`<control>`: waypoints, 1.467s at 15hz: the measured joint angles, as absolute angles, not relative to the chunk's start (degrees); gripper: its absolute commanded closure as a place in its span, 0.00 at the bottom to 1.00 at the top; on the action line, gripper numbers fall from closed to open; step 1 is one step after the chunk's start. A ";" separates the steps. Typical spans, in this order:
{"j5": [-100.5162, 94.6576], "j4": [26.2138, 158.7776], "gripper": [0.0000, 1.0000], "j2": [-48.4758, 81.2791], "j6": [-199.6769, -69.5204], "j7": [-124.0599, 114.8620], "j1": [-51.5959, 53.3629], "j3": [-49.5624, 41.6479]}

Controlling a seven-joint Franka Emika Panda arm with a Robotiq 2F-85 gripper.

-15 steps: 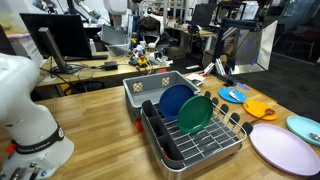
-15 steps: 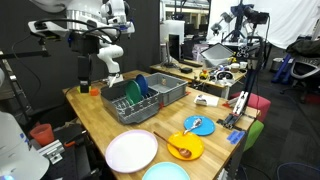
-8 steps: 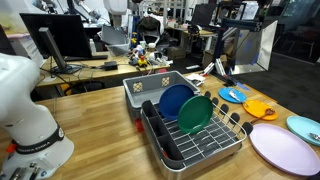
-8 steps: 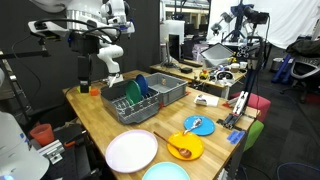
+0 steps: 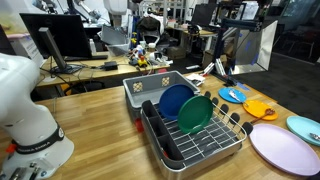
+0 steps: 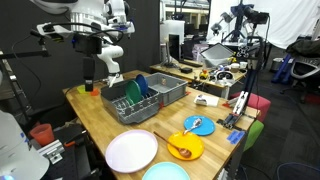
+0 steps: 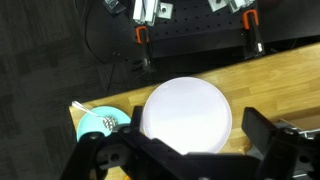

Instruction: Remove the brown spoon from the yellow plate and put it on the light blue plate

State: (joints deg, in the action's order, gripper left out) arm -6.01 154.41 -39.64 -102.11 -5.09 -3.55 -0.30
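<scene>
The brown spoon [image 6: 173, 144] lies on the yellow plate [image 6: 190, 149], which stands near the table's front edge; the plate also shows in an exterior view [image 5: 258, 107]. The light blue plate [image 6: 165, 172] sits beside it at the table corner and shows in both exterior views [image 5: 304, 126] and in the wrist view [image 7: 98, 124]. My gripper [image 6: 88, 72] hangs high over the plates. In the wrist view its fingers [image 7: 175, 150] are spread wide and hold nothing.
A big lavender-pink plate [image 6: 131, 151] lies between the dish rack [image 6: 137, 103] and the light blue plate, and shows in the middle of the wrist view [image 7: 187, 115]. A small bright blue plate [image 6: 198, 125] is next to the yellow one. The rack holds upright blue and green plates [image 5: 190, 108].
The arm has shifted slightly in an exterior view. Nothing on the table has moved.
</scene>
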 measured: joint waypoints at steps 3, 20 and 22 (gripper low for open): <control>-5.58 153.99 0.00 -37.36 -106.80 -5.11 -2.07 -0.10; -5.64 151.41 0.00 -28.60 -117.36 -2.84 0.06 0.48; -5.64 151.41 0.00 -28.59 -117.36 -2.84 0.06 0.48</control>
